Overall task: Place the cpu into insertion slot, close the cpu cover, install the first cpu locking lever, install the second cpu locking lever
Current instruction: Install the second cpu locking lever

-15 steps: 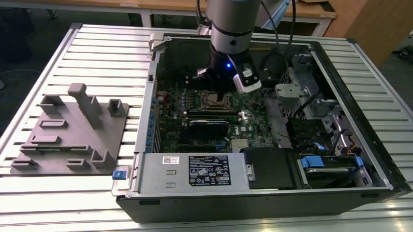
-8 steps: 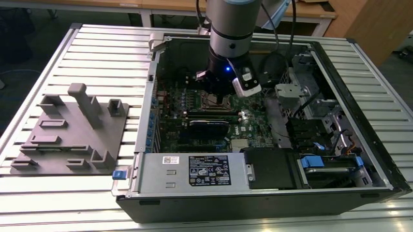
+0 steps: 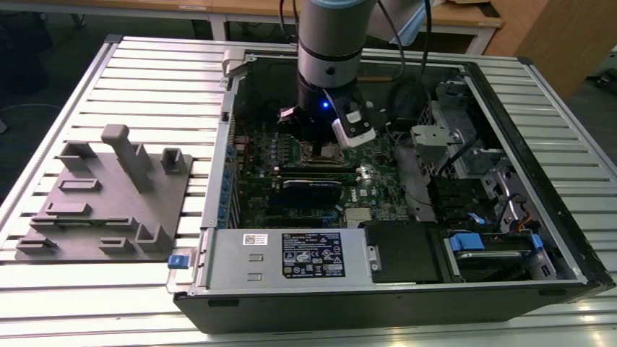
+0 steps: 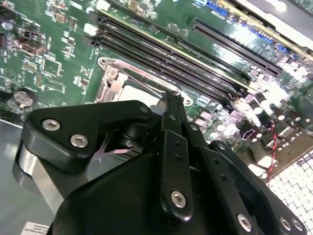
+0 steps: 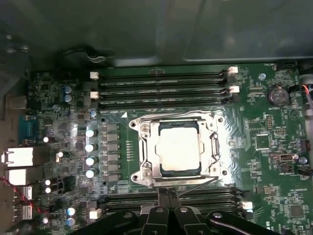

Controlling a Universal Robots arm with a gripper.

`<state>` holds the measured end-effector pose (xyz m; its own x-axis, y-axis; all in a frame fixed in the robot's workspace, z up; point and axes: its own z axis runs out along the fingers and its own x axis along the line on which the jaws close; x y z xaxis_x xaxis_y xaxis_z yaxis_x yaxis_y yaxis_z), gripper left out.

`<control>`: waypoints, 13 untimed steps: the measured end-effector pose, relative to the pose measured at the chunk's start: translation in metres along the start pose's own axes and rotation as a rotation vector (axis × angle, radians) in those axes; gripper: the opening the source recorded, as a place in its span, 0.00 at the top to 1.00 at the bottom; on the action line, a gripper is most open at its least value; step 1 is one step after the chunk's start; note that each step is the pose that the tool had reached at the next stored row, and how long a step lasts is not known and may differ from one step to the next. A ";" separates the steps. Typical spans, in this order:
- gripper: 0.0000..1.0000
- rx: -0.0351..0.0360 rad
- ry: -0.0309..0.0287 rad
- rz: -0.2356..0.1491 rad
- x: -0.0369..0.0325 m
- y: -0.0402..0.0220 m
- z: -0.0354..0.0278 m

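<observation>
The cpu (image 5: 179, 148) lies flat in the insertion slot (image 5: 138, 177), its pale metal top showing through the window of the cpu cover (image 5: 209, 147), which is folded down over it. One thin wire lever (image 5: 171, 115) runs along the socket's far side; another lever (image 5: 198, 183) slants up off the near side. My gripper (image 5: 165, 192) is shut, its black tips together at the near edge of the socket beside that slanted lever. The second wrist view shows the gripper (image 4: 171, 98) against the cover (image 4: 110, 83), beside the cpu (image 4: 139, 93). In the exterior view the gripper (image 3: 323, 144) reaches down into the open case.
Long black memory slots (image 5: 161, 83) flank the socket on both sides. A row of capacitors (image 5: 90, 152) stands beside it. The computer case (image 3: 289, 303) walls ring the board, with a black card (image 3: 311, 189) and cables (image 3: 453, 159) inside. A grey fixture plate (image 3: 106, 195) lies at the exterior view's left.
</observation>
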<state>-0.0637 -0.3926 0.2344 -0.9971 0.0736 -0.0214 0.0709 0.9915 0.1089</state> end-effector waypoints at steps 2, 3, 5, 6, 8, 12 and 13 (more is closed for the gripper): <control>0.89 -0.0029 0.0003 0.000 0.0002 0.0000 -0.0001; 0.89 -0.0037 0.0002 0.000 0.0002 0.0000 0.0000; 0.89 -0.0040 0.0003 0.000 0.0002 0.0000 0.0000; 0.89 -0.0039 0.0003 0.000 0.0003 -0.0001 0.0000; 0.89 -0.0040 0.0002 0.000 0.0004 0.0000 0.0000; 0.89 -0.0040 0.0003 0.000 0.0004 -0.0001 0.0000; 0.89 -0.0039 0.0003 0.000 0.0004 -0.0001 0.0000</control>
<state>-0.0642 -0.3927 0.2344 -0.9971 0.0736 -0.0211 0.0708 0.9911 0.1128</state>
